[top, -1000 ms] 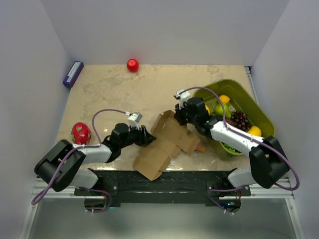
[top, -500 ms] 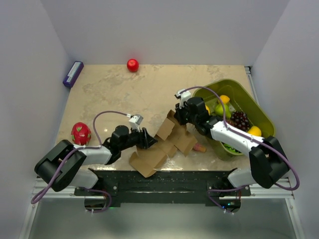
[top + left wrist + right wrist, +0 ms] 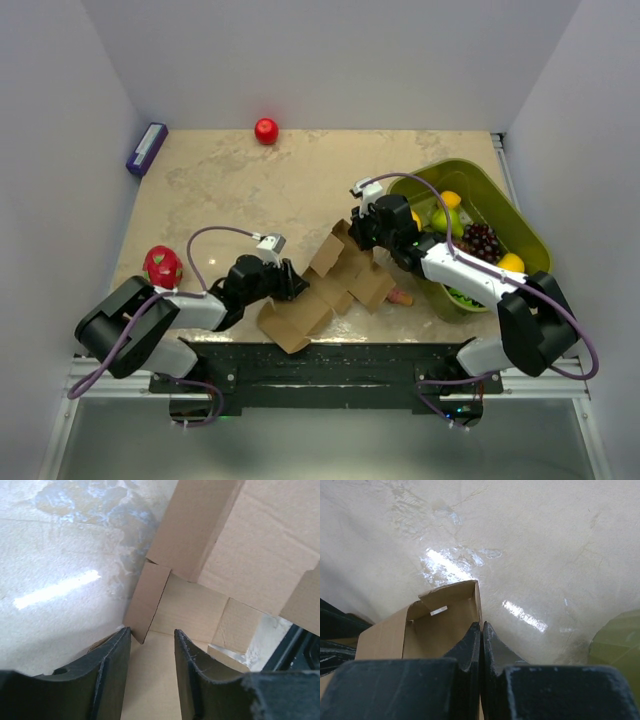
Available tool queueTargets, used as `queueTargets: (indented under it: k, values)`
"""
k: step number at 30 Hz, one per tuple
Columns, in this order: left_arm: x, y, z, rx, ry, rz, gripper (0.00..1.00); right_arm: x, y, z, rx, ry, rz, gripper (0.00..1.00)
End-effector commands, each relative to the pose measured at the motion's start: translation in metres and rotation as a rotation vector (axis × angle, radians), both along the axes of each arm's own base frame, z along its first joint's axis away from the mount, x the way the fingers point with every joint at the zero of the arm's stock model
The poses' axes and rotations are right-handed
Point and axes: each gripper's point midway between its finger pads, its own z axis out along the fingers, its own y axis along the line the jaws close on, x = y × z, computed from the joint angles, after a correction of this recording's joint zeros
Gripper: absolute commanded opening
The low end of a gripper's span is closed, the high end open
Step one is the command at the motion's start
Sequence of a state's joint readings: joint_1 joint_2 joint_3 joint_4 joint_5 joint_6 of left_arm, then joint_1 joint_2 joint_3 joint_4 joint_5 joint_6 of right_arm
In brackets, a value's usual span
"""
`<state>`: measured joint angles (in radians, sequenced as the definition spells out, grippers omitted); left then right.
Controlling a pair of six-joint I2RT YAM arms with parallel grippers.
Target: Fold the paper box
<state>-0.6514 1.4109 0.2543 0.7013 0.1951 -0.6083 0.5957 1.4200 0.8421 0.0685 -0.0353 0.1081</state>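
Currently, the beige marbled table [image 3: 230, 190] carries everything. At its right edge is the green basket [image 3: 500, 200], holding dark grapes [image 3: 482, 241] and yellow and green fruit.

The paper box [image 3: 330, 290] lies near the table's front edge, between the two arms and just left of the basket. It is a brown die-cut sheet, partly unfolded. Its near panels lie flat, and the far end is lifted with one flap raised into a wall.

Right gripper [image 3: 357, 236]: at the far, raised end of the sheet. In the wrist view its fingers [image 3: 481, 626] are pressed together, and the edge of the upright cardboard wall [image 3: 440, 625] runs into the seam between them. It is pinching that flap.

Left gripper [image 3: 292, 282]: low over the left side of the sheet. The wrist view shows the fingers [image 3: 152, 635] parted about halfway, with a flat cardboard panel [image 3: 260, 565] showing in the gap and a narrow tab just off the left fingertip. I cannot tell whether either finger touches the cardboard.

A pink-red dragon fruit [image 3: 162, 266] sits at the left edge, near the left arm. A purple block [image 3: 146, 148] is in the far-left corner, and a small red ball [image 3: 266, 130] is against the back wall. A small pinkish item [image 3: 402, 297] lies between sheet and basket; I cannot identify it.
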Motion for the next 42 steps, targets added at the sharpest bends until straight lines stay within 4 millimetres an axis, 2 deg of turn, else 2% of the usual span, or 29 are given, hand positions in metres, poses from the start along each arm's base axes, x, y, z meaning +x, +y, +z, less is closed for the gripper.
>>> queueTargets:
  k: [1,13,15,17,18,19,25,28,31,33,34,36,41,42]
  values:
    - [0.007,0.005,-0.004,0.061,-0.055,0.031,0.42,0.015,0.007,0.026,0.062,-0.080,-0.021,0.00]
    - [0.026,-0.004,0.004,0.134,-0.144,0.016,0.38,0.012,0.009,0.025,0.061,-0.077,0.004,0.00]
    - [0.027,0.001,0.002,0.162,-0.138,0.033,0.38,0.010,0.010,0.024,0.057,-0.075,0.019,0.00]
    - [0.028,0.004,0.012,0.155,-0.166,0.048,0.43,0.007,0.011,0.026,0.053,-0.079,0.041,0.00]
    - [0.027,0.007,0.012,0.168,-0.177,0.045,0.47,0.005,0.011,0.025,0.050,-0.076,0.050,0.00]
    - [0.029,0.007,0.019,0.166,-0.196,0.045,0.57,0.003,0.013,0.028,0.054,-0.079,0.065,0.00]
    - [0.036,0.008,0.040,0.194,-0.232,0.034,0.80,-0.020,0.022,0.043,0.097,-0.072,0.190,0.00]
    - [0.032,0.004,0.056,0.149,-0.253,-0.005,0.83,-0.032,0.020,0.052,0.117,-0.067,0.210,0.00]
    - [0.027,0.008,0.061,0.152,-0.260,-0.015,0.84,-0.043,0.019,0.062,0.150,-0.050,0.212,0.00]
    - [0.024,0.018,0.054,0.171,-0.250,-0.005,0.84,-0.052,0.017,0.067,0.163,-0.031,0.223,0.00]
    - [0.022,0.019,0.057,0.155,-0.253,-0.014,0.84,-0.056,0.018,0.069,0.176,-0.024,0.235,0.00]
    - [0.020,0.027,0.055,0.132,-0.242,-0.001,0.84,-0.063,0.018,0.072,0.189,-0.012,0.254,0.00]
    - [0.012,0.024,0.079,0.025,-0.312,-0.052,0.86,-0.075,0.021,0.074,0.210,0.017,0.299,0.00]
    - [0.012,0.026,0.078,0.015,-0.312,-0.059,0.85,-0.078,0.021,0.074,0.214,0.022,0.304,0.00]
